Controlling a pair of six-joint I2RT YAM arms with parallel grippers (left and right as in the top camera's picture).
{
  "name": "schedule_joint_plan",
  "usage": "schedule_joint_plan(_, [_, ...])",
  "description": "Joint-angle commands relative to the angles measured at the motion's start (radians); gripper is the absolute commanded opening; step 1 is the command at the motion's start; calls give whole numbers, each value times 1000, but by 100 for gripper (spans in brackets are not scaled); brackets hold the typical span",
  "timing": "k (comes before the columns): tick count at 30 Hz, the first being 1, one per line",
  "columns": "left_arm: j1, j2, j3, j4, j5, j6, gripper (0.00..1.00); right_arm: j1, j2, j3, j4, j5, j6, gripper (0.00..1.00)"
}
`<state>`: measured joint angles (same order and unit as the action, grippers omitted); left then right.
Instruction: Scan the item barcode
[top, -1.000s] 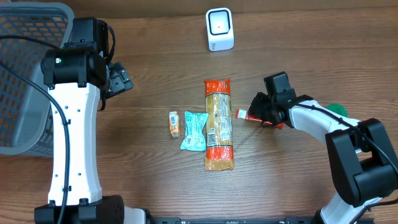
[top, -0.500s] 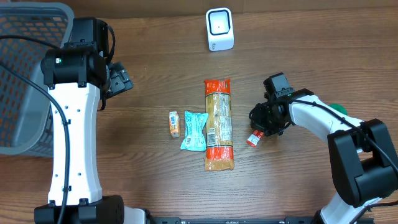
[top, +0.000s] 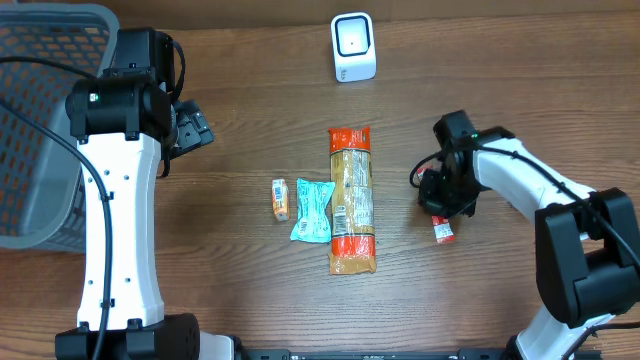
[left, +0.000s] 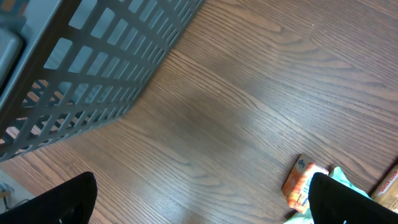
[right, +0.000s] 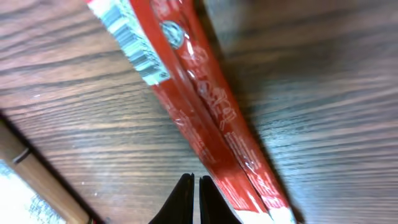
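A thin red sachet (top: 441, 229) sticks out below my right gripper (top: 443, 203), just right of the long pasta bag. In the right wrist view the sachet (right: 205, 106) is tilted off the wood with a shadow beside it. Its white end carries a barcode (right: 134, 37). It runs past the right side of the closed right gripper (right: 194, 180), and the grip point itself is hidden. The white scanner (top: 353, 46) stands at the back centre. My left gripper (top: 195, 130) hangs wide open over bare wood at the left, its jaws (left: 202, 196) holding nothing.
A long orange pasta bag (top: 352, 200), a teal packet (top: 312, 210) and a small orange box (top: 280, 198) lie mid-table. The box (left: 301, 183) shows by my left finger. A grey mesh basket (top: 40, 120) sits at the far left. Something green (top: 545, 175) is hidden behind the right arm.
The right wrist has turned and shifted right. The red sachet swung with it, from pointing left toward the pasta bag to pointing down toward the front edge. The left arm stayed still.
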<state>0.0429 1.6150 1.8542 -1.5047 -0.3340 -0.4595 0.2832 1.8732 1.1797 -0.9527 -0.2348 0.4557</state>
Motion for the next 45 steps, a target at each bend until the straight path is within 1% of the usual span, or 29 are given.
schedule_joint_plan(1, [3,8,5,-2,-13,19,100,-2,3,55,-20,-45,-140,7])
schedule_joint_plan(3, [3,8,5,-2,-13,18,99,-2,3,83,-54,-78,-215,7])
schedule_joint_plan(5, [3,8,5,-2,-13,18,100,-4,3,105,-81,-72,-251,9])
schedule_joint_plan(6, [3,8,5,-2,-13,18,100,-6,3,111,-87,-68,-261,13])
schedule_joint_plan(8, [3,8,5,-2,-13,18,100,-12,3,112,-85,-48,-275,32])
schedule_joint_plan(10, [3,8,5,-2,-13,18,100,-20,3,112,-78,-18,-275,41])
schedule_joint_plan(13, [3,8,5,-2,-13,18,100,-31,3,112,-75,53,-280,49])
schedule_joint_plan(14, [3,8,5,-2,-13,18,100,-34,3,112,-82,70,-304,49])
schedule_joint_plan(16, [3,8,5,-2,-13,18,100,-38,3,112,-113,70,-340,42])
schedule_joint_plan(18, [3,8,5,-2,-13,18,100,-38,3,112,-139,69,-349,20])
schedule_joint_plan(19, [3,8,5,-2,-13,18,100,-38,-1,112,-154,69,-349,15])
schedule_joint_plan(26, [3,8,5,-2,-13,19,99,-38,-77,88,-174,69,-348,19])
schedule_joint_plan(32, [3,8,5,-2,-13,18,100,-27,-186,17,-155,82,-310,33])
schedule_joint_plan(36, [3,8,5,-2,-13,18,99,-9,-316,-118,-34,173,-232,38])
schedule_joint_plan(37, [3,8,5,-2,-13,18,99,-9,-347,-164,11,172,-227,41])
schedule_joint_plan(39, [3,8,5,-2,-13,18,100,-9,-364,-208,51,171,-228,67])
schedule_joint_plan(40, [2,8,5,-2,-13,18,100,-10,-362,-225,68,171,-237,72])
schedule_joint_plan(41, [3,8,5,-2,-13,18,100,-10,-356,-236,79,170,-250,74])
schedule_joint_plan(42, [3,8,5,-2,-13,19,100,-10,-352,-243,88,171,-254,79])
schedule_joint_plan(44, [3,8,5,-2,-13,19,100,-10,-343,-245,100,170,-254,79])
schedule_joint_plan(45, [3,8,5,-2,-13,18,100,-10,-341,-245,108,170,-254,75])
